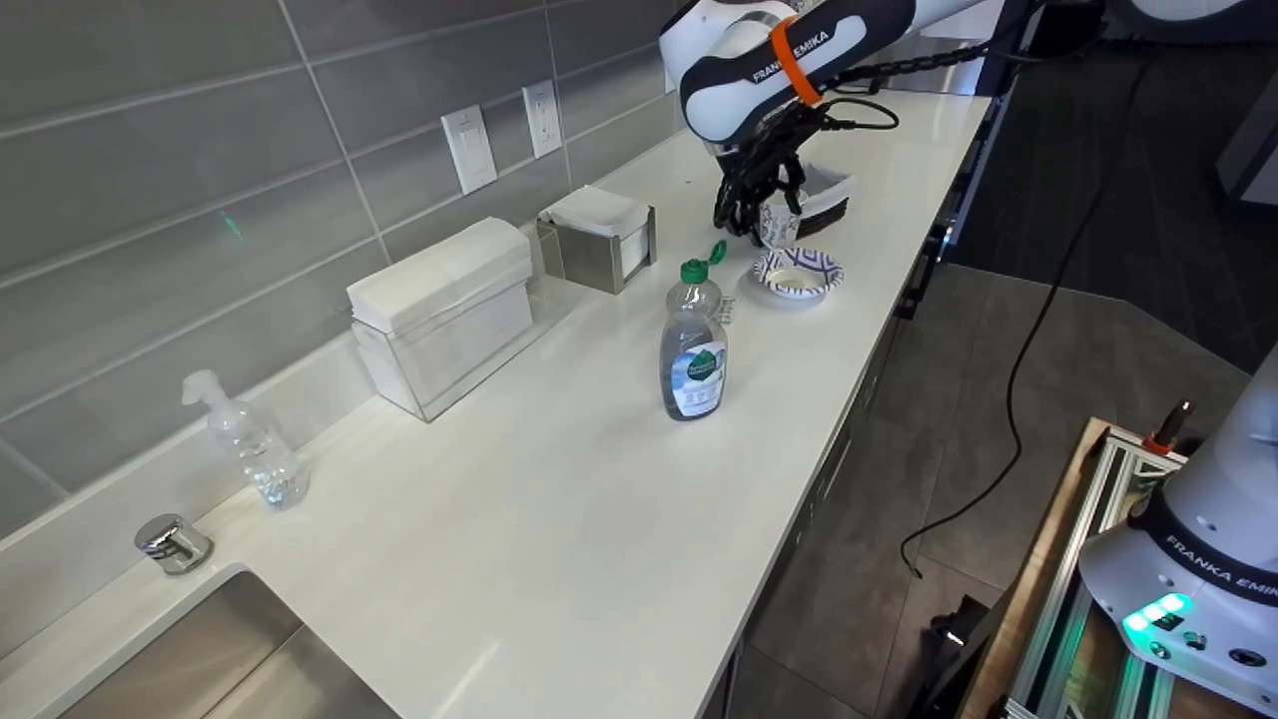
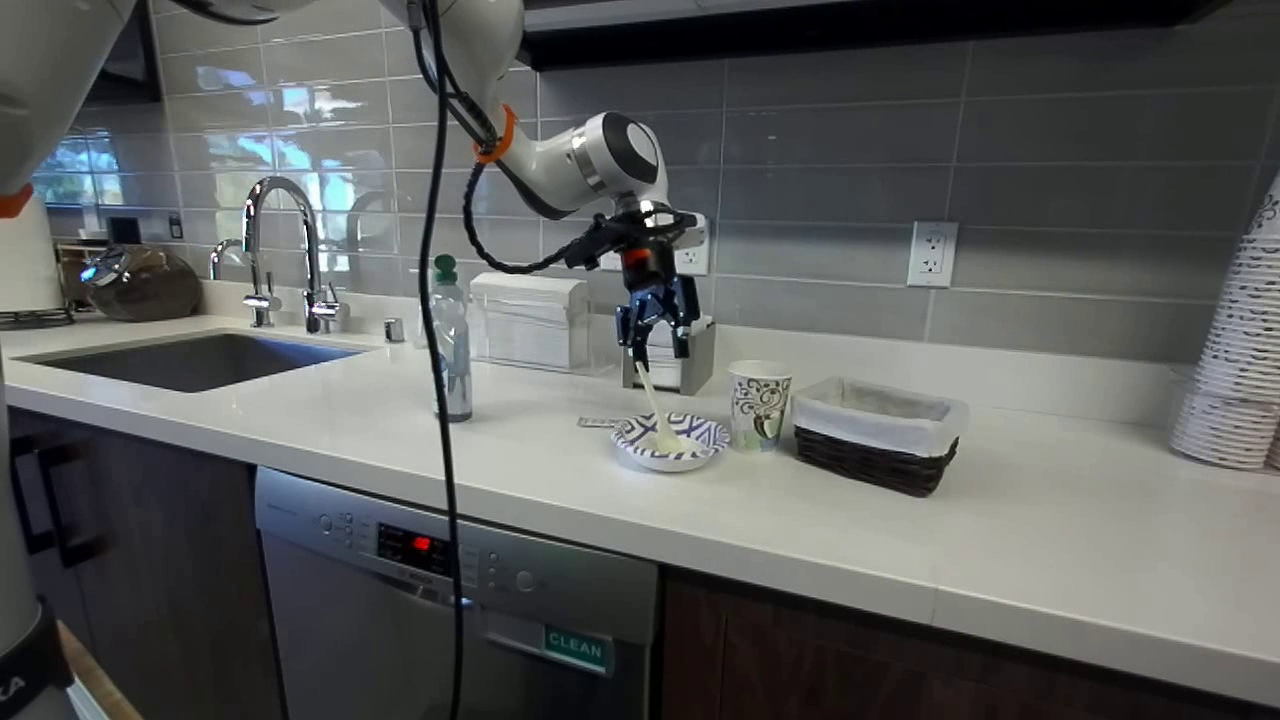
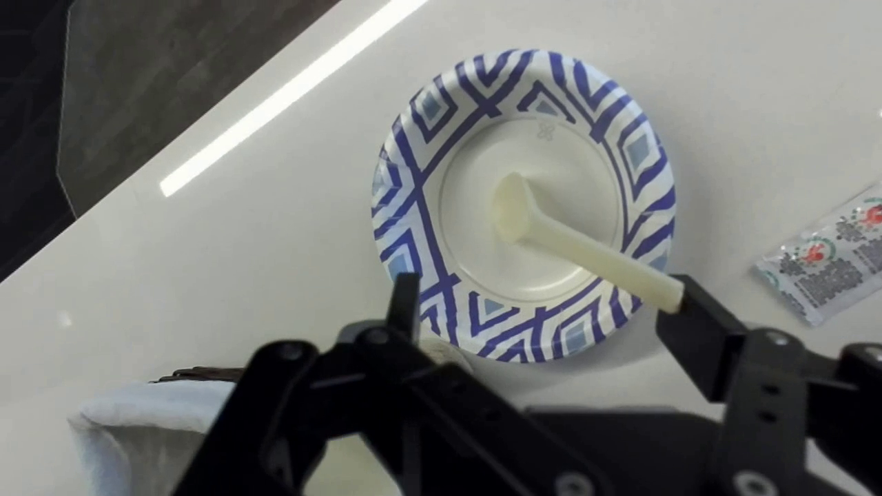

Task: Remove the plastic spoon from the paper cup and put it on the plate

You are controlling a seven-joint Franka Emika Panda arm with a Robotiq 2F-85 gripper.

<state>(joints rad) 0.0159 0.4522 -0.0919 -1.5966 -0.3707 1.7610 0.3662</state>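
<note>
The plate (image 2: 665,460) is round, shallow and white with blue-purple markings. It also shows in the wrist view (image 3: 458,131) and in an exterior view (image 1: 799,272). The pale plastic spoon (image 3: 592,251) has its bowl end over the plate's middle and also shows in an exterior view (image 2: 655,400). Its handle end touches one fingertip of my gripper (image 3: 541,293); the fingers stand wide apart, with the opposite finger away from the spoon. The gripper (image 2: 661,350) is above the plate. The patterned paper cup (image 2: 760,405) stands upright beside the plate, partly covered in an exterior view (image 1: 779,225).
A lined dark basket (image 2: 880,440) stands beside the cup. A dish soap bottle (image 1: 696,369) stands on the counter. A napkin holder (image 1: 599,245) and a napkin box (image 1: 449,310) line the wall. A small packet (image 3: 834,255) lies near the plate. A cup stack (image 2: 1230,350) stands farther off.
</note>
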